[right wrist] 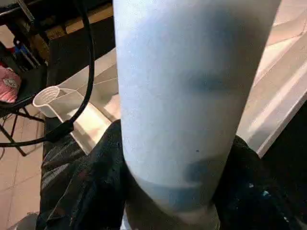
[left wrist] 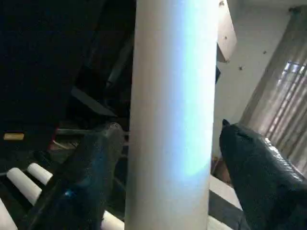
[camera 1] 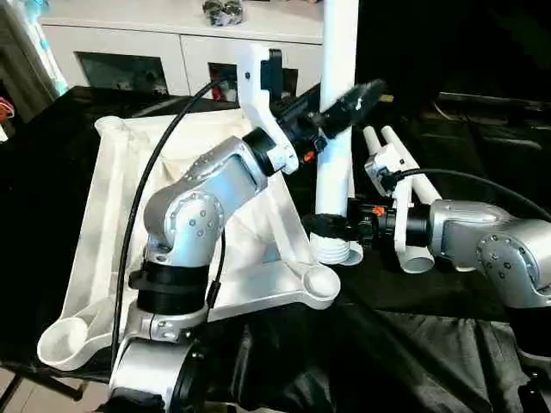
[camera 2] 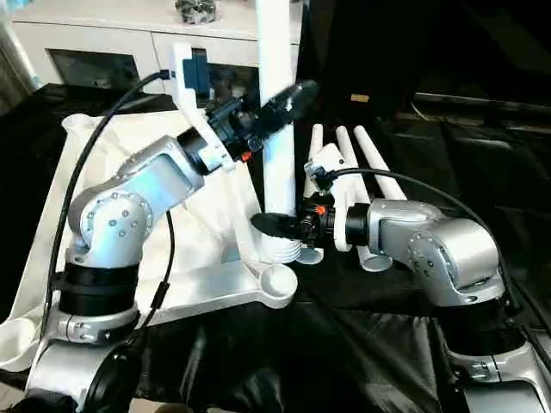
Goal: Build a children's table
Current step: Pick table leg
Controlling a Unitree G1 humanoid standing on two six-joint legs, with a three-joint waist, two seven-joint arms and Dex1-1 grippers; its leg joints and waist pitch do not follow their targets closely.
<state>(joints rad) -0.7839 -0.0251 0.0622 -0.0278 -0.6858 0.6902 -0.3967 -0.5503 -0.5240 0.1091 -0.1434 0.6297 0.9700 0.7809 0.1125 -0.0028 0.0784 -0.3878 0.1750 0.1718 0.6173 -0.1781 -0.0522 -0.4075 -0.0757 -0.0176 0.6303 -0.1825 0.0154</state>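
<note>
One white leg (camera 1: 336,129) stands upright, its long axis vertical, its threaded foot held in the air above the black tabletop (camera 1: 413,344) just to the right of the table top (camera 1: 112,215), which lies upside down with its ribbed underside showing. The near right corner socket (camera 1: 320,280) sits just to the near left of the leg's foot, apart from it, and that small offset is what the coming move turns on: the leg probably has to be carried a little left and nearer, kept vertical, to drop into the socket.

The left pincer (camera 1: 340,110) is open around the leg high up, one black finger on each side of the shaft, as the left wrist view shows. The right pincer (camera 1: 331,227) pinches the same leg low down, just above the threads, and so is the nearer of the two to the socket.

Spare legs (camera 2: 362,163) lie side by side on the cloth to the right, running near to far. A white cabinet (camera 1: 172,43) stands at the far edge.
</note>
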